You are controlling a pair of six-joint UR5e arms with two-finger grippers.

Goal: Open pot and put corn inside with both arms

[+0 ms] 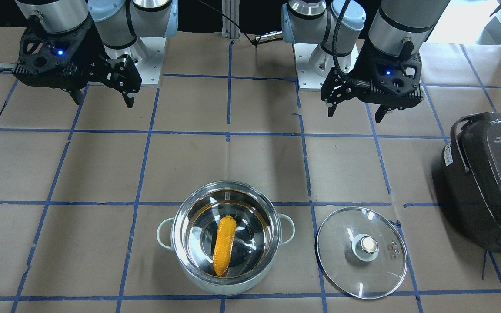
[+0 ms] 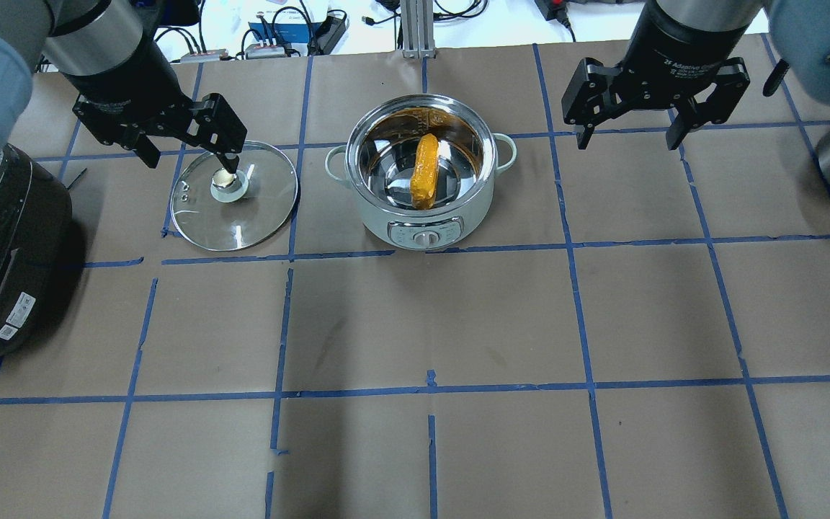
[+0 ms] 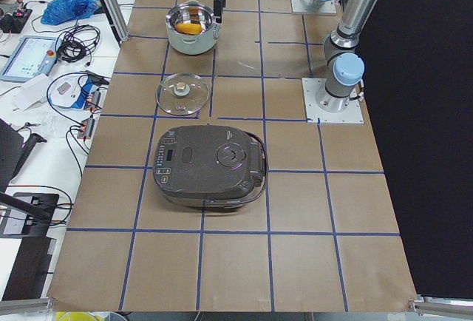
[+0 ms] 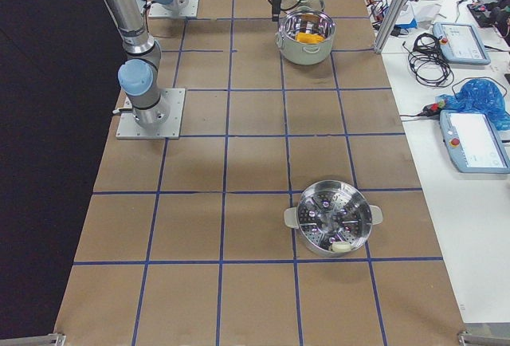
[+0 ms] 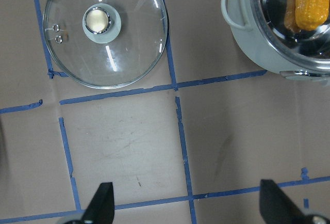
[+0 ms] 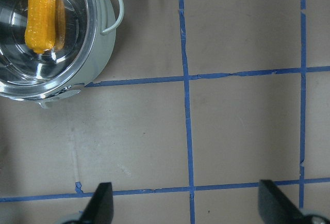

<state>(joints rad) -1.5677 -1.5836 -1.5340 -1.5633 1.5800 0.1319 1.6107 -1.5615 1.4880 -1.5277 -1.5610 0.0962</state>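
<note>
Already corn [image 2: 425, 171] inside pot [image 2: 386, 216] (lid [image 2: 236, 198] aside).

Bright, even overhead light fills every view; shadows beside the pot [image 2: 379, 213] and rice cooker [image 2: 4, 238] are soft. White glints streak the glass lid [image 5: 129, 53] (the pot's steel mirrors too). Focus is sharp; beyond the table's [image 3: 244, 262] robot-side edge, the side views fall black.

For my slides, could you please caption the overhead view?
Corn lies in the open pot, lid beside it; left end effector and right end effector both open.
</note>
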